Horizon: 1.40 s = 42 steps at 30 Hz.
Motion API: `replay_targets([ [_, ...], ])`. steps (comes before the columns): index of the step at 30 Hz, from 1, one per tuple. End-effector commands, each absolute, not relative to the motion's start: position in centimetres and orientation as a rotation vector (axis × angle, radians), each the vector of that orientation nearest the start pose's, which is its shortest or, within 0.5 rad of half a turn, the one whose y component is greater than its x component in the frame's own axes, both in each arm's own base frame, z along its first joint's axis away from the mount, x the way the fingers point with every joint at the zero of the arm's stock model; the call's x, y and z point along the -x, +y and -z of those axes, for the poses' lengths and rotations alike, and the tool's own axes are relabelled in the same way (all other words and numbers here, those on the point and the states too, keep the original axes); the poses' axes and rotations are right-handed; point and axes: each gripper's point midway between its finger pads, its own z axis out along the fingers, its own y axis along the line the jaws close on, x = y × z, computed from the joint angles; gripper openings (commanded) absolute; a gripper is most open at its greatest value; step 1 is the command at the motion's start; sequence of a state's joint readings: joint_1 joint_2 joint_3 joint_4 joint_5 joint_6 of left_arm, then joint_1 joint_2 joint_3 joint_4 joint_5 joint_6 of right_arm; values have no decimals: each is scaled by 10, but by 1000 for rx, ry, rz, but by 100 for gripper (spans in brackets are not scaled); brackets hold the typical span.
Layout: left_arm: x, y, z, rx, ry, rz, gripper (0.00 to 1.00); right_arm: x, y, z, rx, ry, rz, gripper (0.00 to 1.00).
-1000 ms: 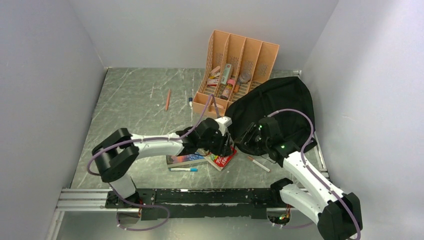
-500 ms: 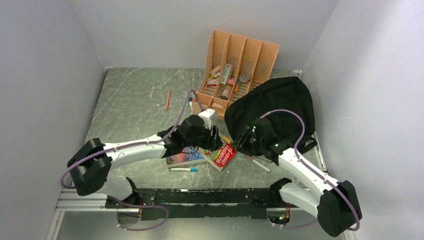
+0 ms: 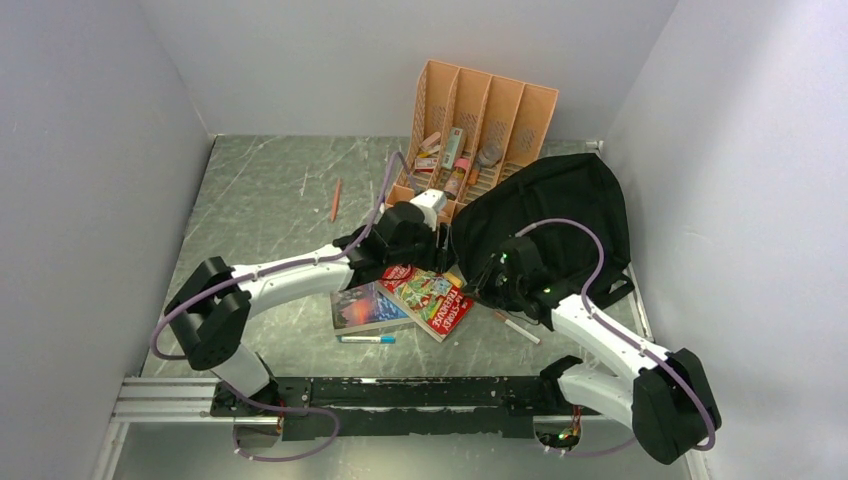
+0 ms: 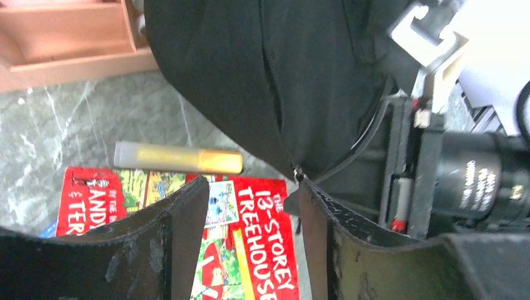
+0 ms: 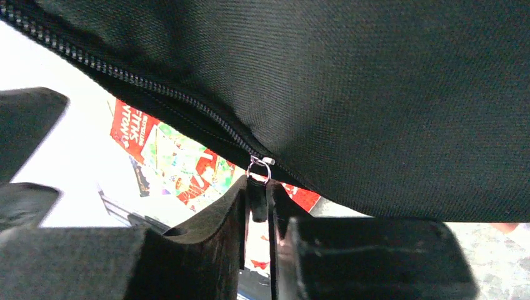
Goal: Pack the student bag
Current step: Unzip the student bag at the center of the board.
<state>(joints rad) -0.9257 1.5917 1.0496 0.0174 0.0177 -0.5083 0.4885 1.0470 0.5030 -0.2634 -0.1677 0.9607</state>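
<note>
The right hand point(image 5: 257, 195) is pressed together on the small dark zipper pull point(image 5: 257, 209) of the large soft black fabric backpack point(image 3: 565, 205). The bag's cloth and zip line hang just above the fingertips. That one backpack lies at the right rear of the grey marbled surface point(image 3: 270, 190). Its near-left edge meets the right hand, and its far-left edge sits just beside the single orange slotted desk organizer point(image 3: 480, 115), which has four compartments. The left hand point(image 4: 247, 215) is spread and holds nothing. It hovers over the red paperback book point(image 3: 432, 298), and the backpack's lower edge lies just beyond its fingers. Two books lie side by side between the arms: the red one and a darker purple-covered book point(image 3: 366, 306) to its left. One yellow highlighter point(image 4: 178, 159) rests at the red book's far edge. Three thin writing sticks lie loose: one orange pencil point(image 3: 336, 199) well to the left, one blue-tipped pen point(image 3: 367, 339) near the purple book, and one white pen point(image 3: 520, 327) beside the right arm.
</note>
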Motion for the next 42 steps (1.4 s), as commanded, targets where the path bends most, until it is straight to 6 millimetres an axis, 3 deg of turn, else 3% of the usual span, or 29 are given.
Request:
replay_targets([
  [1,-279,-387,-160,-466,2136,786,63,-216,186,-70,-503,2479,-841,14],
  [7,-283,-402,-166,-456,2106,849,74,-214,185,-70,-493,2461,-853,0],
  [18,-298,-436,-142,-479,2128,882,82,-215,189,-68,-459,2465,-871,0],
  [20,-302,-438,-136,-477,2141,862,75,-215,188,-68,-459,2462,-868,0],
  [25,-311,-444,-128,-486,2169,827,30,-214,185,-68,-455,2455,-847,0],
  [27,-314,-452,-134,-486,2161,842,11,-215,180,-66,-451,2456,-815,0],
  [28,-315,-453,-134,-474,2182,848,6,-215,178,-65,-446,2454,-793,0],
  [33,-336,-463,-162,-460,2160,885,5,-216,163,-54,-449,2475,-668,0],
  [42,-394,-429,-214,-346,2070,738,5,-219,150,-57,-462,2461,-577,0],
])
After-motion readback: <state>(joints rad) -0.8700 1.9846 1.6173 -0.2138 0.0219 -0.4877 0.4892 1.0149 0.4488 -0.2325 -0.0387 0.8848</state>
